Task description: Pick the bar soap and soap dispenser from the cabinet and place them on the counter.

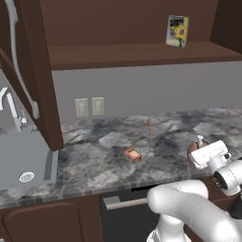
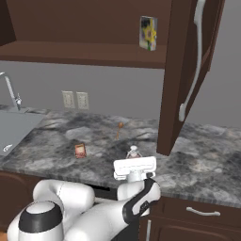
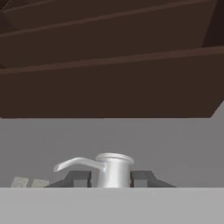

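Sink (image 1: 47, 165): far left, set into the counter (image 1: 94, 156).
Bar soap (image 1: 133, 154): lies on the counter, mid-front; judged delivered.
Cabinet (image 1: 142, 54): doors open; a yellow-and-blue box (image 1: 177, 31) on its shelf.
Soap dispenser (image 3: 114, 169): right, low over the counter's near edge, neck pinched between the fingers (image 3: 78, 178) of the gripper (image 3: 111, 178); setting down and release judged outstanding.

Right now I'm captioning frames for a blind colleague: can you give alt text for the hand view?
The gripper is shut on the soap dispenser, its dark fingers either side of the silver pump top, spout pointing left. Behind it are a grey wall and the dark brown cabinet above.
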Motion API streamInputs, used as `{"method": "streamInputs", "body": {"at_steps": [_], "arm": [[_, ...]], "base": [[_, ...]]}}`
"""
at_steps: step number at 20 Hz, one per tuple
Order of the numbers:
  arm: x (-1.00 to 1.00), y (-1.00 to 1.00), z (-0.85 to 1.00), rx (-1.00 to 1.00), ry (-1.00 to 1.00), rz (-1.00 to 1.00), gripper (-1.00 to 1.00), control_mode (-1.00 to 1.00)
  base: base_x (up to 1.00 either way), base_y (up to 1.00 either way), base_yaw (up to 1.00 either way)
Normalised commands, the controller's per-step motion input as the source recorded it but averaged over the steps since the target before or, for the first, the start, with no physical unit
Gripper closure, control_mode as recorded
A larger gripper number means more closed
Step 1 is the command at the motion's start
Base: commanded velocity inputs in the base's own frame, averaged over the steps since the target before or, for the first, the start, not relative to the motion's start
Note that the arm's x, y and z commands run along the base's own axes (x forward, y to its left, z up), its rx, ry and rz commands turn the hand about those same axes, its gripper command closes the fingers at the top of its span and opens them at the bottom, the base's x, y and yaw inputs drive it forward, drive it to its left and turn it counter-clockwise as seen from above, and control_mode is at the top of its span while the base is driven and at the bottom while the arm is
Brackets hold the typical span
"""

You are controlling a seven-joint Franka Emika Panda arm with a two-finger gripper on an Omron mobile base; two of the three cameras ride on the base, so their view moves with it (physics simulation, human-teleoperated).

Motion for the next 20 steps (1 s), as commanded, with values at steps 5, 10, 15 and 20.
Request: {"method": "streamInputs", "body": {"at_steps": [5, 10, 15, 20], "arm": [[0.16, -0.13, -0.32, 0.00, -0.01, 0.06, 1.00, -1.00], [0.13, -0.05, -0.33, 0.00, 0.00, 0.05, 1.00, -1.00], [0.01, 0.00, -0.34, 0.00, -0.01, 0.05, 1.00, -1.00], [0.00, 0.00, -0.38, 0.00, -0.01, 0.05, 1.00, -1.00]], "base": [[0.00, 0.00, 0.00], [0.00, 0.00, 0.00], [0.00, 0.00, 0.00], [0.00, 0.00, 0.00]]}}
